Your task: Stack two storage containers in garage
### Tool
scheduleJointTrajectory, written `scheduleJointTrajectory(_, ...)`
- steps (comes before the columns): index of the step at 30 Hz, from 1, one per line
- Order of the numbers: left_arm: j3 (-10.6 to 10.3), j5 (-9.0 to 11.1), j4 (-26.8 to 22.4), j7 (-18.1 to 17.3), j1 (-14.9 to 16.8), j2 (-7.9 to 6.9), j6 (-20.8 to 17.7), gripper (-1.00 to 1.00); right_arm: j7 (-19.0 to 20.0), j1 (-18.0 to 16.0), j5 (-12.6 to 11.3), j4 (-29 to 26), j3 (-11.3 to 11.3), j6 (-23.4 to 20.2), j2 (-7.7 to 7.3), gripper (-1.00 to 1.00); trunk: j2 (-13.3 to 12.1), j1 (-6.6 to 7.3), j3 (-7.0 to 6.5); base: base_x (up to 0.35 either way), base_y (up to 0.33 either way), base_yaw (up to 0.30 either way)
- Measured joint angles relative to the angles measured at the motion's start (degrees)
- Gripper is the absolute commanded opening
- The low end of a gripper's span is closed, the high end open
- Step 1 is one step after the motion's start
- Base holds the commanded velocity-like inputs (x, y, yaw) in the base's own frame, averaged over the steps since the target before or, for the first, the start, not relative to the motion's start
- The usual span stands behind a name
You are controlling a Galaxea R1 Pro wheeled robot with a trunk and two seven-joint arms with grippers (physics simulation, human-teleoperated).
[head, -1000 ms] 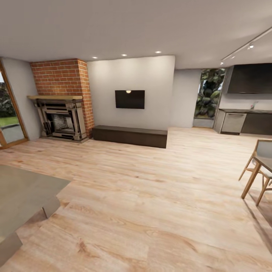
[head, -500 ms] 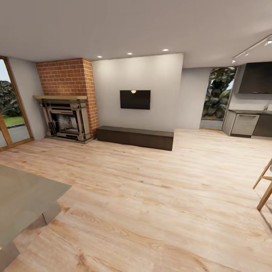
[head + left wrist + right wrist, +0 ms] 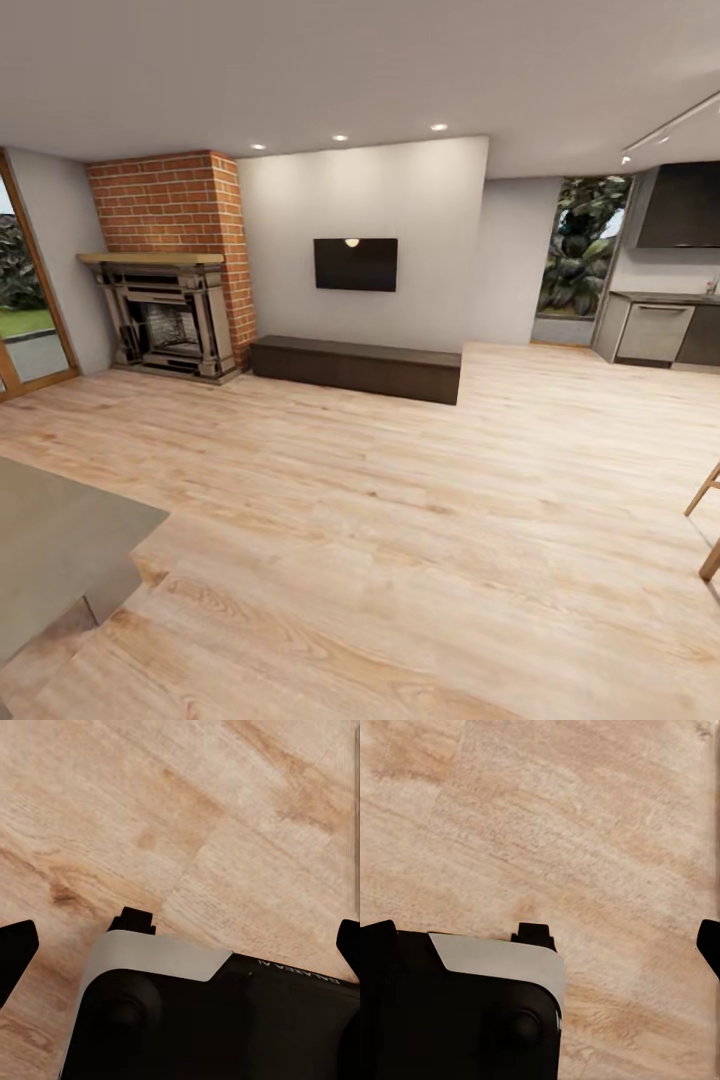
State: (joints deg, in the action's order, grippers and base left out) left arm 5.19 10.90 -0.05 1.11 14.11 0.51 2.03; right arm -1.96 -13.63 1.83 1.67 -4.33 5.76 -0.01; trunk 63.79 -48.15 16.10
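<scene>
I am in the living room, over its light wood plank flooring (image 3: 400, 520). The two storage containers and the garage are out of view. In the left wrist view my left gripper (image 3: 180, 952) is open, its black fingertips (image 3: 15, 952) far apart at the picture's edges, nothing between them, above planks and my own dark base (image 3: 210, 1020). My right gripper (image 3: 540, 945) is open in the same way, with one fingertip (image 3: 711, 945) at the edge and wood underneath.
A brick fireplace (image 3: 170, 290) stands at the far left, with a long dark low cabinet (image 3: 355, 368) under a wall screen (image 3: 355, 264). A low grey table stands near left. Wooden chair legs (image 3: 708, 530) poke in at right. Kitchen units (image 3: 660, 330) stand far right.
The whole picture has shifted: the camera swung left, so the chairs at the right have slid almost out of frame and the low table sits lower. Nothing in the room itself moved.
</scene>
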Motion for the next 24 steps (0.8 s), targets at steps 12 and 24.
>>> scheduleJointTrajectory(12,0.0,0.0,0.0,0.0,0.0,0.00,0.0,1.00,0.0,0.0,0.0,0.0,0.0,0.1,0.03,1.00,0.0,0.00,0.00,0.319,-0.073,0.000)
scheduleJointTrajectory(24,0.0,0.0,0.0,0.0,0.0,0.00,0.0,1.00,0.0,0.0,0.0,0.0,0.0,0.1,0.26,1.00,0.0,0.00,0.00,0.319,-0.073,0.000)
